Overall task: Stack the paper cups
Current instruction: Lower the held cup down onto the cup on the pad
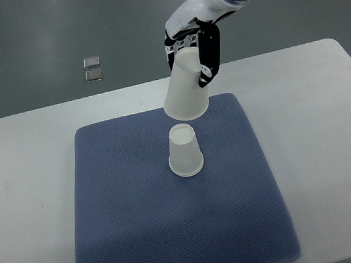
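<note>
One paper cup (185,91) is gripped mouth-down in the closed right hand (194,52) | second cup (184,150) stands inverted just below it on the mat (144,229) | held above, likely for sleeving over.

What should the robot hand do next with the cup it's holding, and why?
Probably move the held cup a little toward the near side and lower it. The right hand grips it upside down, mouth downward and tilted, just beyond the upside-down cup on the mat and apparently not touching it. It seems to need straightening and lining up over that cup to slide on.
</note>
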Controlling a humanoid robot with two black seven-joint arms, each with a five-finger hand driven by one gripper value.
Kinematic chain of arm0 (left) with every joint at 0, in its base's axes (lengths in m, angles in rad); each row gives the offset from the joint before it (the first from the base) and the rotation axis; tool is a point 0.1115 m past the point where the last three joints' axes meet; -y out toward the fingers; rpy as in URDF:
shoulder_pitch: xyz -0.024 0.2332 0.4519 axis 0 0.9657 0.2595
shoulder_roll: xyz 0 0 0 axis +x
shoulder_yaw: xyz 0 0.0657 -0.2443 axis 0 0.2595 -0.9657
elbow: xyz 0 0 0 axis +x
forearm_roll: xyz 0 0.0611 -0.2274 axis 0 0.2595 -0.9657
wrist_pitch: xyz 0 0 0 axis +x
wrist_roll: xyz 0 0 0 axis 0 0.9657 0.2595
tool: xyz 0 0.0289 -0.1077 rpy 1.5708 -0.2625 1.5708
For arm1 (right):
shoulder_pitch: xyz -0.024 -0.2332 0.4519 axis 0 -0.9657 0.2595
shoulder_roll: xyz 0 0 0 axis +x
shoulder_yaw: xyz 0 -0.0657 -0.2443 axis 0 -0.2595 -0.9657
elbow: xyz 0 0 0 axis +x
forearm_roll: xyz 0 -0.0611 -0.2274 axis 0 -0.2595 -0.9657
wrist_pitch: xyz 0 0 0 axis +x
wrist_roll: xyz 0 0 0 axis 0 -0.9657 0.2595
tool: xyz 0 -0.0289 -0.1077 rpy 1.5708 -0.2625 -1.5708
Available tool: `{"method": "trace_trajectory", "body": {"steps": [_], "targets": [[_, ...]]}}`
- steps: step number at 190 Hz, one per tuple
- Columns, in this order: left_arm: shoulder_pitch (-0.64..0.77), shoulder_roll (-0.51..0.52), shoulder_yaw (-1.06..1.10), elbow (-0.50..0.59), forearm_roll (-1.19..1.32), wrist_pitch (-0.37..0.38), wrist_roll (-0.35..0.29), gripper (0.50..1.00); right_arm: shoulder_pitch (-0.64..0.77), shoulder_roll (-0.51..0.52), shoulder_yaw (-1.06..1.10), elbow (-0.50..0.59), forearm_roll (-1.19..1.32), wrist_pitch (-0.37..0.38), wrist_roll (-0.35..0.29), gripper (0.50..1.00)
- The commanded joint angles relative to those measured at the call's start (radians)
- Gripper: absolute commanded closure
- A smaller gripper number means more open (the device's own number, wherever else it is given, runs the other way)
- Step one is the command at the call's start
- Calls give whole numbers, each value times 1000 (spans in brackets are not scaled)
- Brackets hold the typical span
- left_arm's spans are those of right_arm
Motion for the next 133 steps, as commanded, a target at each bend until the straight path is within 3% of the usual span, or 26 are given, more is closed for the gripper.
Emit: {"method": "trace_trajectory", "body": {"steps": [1,133], "targets": [[0,0,0,-2,-1,-1,0,500,-29,32,18,-10,16,-16,0,746],[0,0,0,-2,0,-9,0,500,-137,106,11,-50,25,-96,-5,730]]}}
